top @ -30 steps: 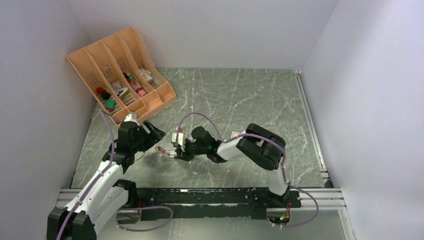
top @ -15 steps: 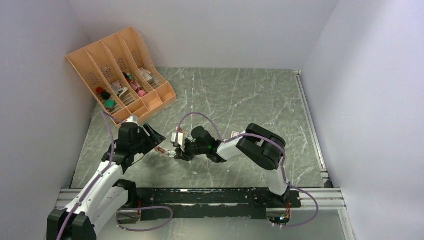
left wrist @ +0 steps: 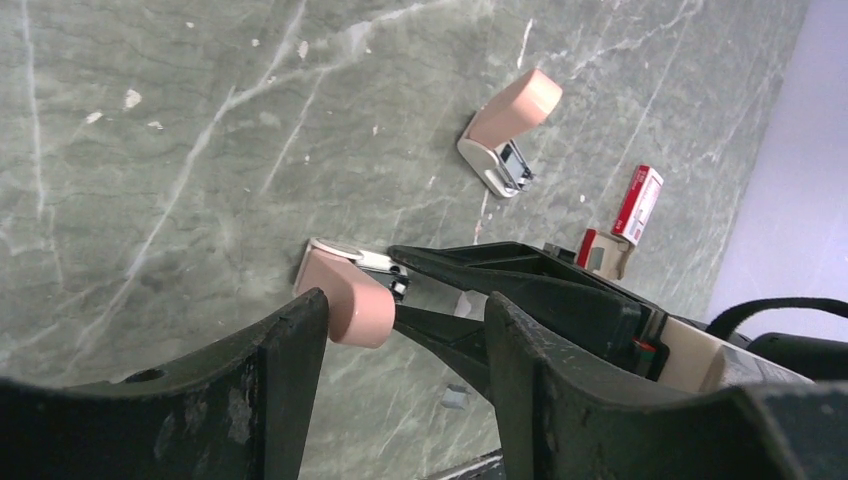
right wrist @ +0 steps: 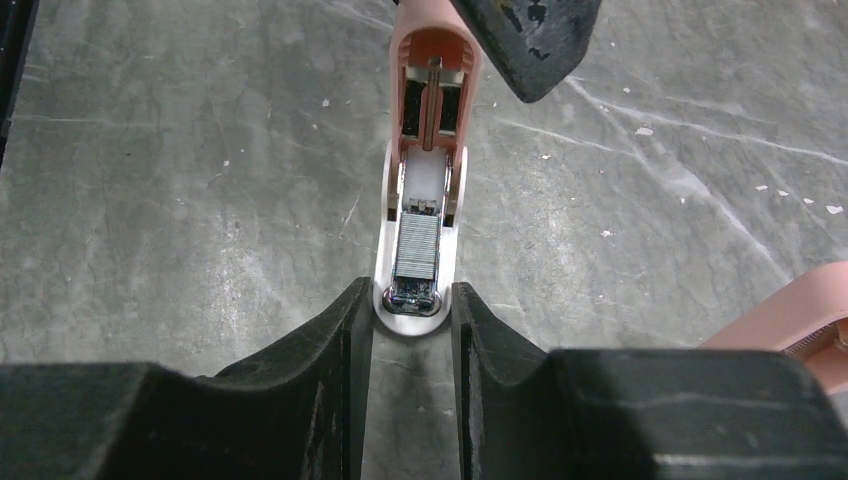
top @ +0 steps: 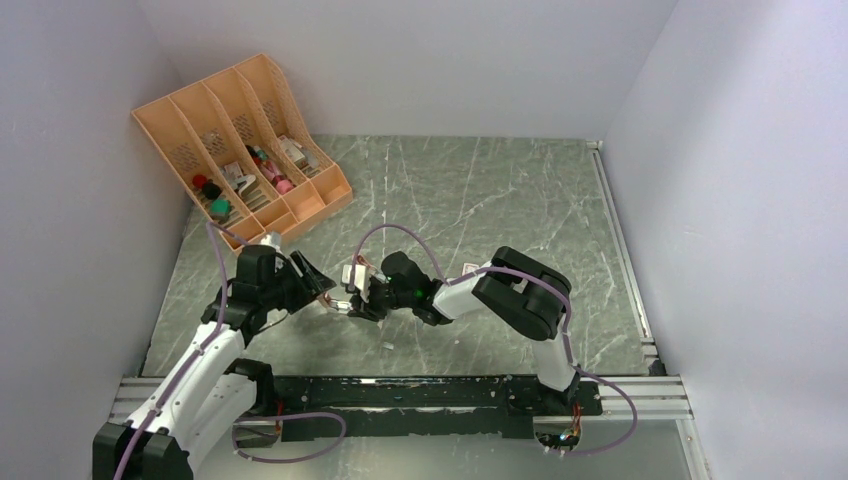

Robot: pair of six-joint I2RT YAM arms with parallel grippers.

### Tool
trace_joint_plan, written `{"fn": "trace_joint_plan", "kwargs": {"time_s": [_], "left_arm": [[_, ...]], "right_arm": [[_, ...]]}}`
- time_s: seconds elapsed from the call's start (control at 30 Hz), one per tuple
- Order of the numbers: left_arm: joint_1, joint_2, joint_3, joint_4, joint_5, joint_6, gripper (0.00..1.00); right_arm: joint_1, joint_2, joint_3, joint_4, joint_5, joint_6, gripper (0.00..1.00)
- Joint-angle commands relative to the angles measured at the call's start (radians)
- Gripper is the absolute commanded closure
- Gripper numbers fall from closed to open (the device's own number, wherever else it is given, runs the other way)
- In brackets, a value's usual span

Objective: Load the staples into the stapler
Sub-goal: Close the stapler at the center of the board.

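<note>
A pink stapler (right wrist: 420, 200) lies folded open on the table, its pink lid (right wrist: 434, 70) sticking up. A silvery strip of staples (right wrist: 417, 245) lies in its white channel. My right gripper (right wrist: 412, 305) is shut on the front end of the stapler's white base; in the top view this gripper (top: 353, 303) is at mid-table. My left gripper (left wrist: 405, 305) is open, and the pink lid (left wrist: 345, 297) is against its left finger (left wrist: 290, 370). The red-and-white staple box (left wrist: 638, 200) and its inner tray (left wrist: 600, 250) lie behind the right gripper.
A second pink stapler (left wrist: 510, 125) lies open just beyond the first. A small loose piece of staples (top: 386, 346) lies nearer the arm bases. An orange desk organizer (top: 240, 150) with small items stands at the back left. Walls enclose the table.
My left gripper has moved a little toward the arm bases, up to the open stapler's lid. My right gripper and the stapler have stayed put.
</note>
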State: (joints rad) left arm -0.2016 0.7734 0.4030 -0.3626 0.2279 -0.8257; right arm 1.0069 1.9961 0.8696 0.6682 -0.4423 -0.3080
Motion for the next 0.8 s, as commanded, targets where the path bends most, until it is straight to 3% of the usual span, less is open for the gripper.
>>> {"fn": "trace_joint_plan", "kwargs": {"time_s": [0.0, 0.27, 0.5, 0.77], "left_arm": [[0.007, -0.003, -0.011, 0.089, 0.09, -0.025, 0.38], [-0.022, 0.053, -0.072, 0.241, 0.167, -0.084, 0.39], [-0.067, 0.083, -0.089, 0.265, 0.149, -0.097, 0.38], [-0.063, 0.059, 0.036, 0.127, -0.037, 0.003, 0.31]], "right_arm": [[-0.01, 0.046, -0.003, -0.093, 0.054, -0.022, 0.73], [-0.009, 0.049, -0.002, -0.091, 0.053, -0.02, 0.73], [-0.01, 0.045, -0.007, -0.086, 0.056, -0.017, 0.73], [-0.009, 0.031, -0.019, -0.062, 0.053, -0.015, 0.72]]}}
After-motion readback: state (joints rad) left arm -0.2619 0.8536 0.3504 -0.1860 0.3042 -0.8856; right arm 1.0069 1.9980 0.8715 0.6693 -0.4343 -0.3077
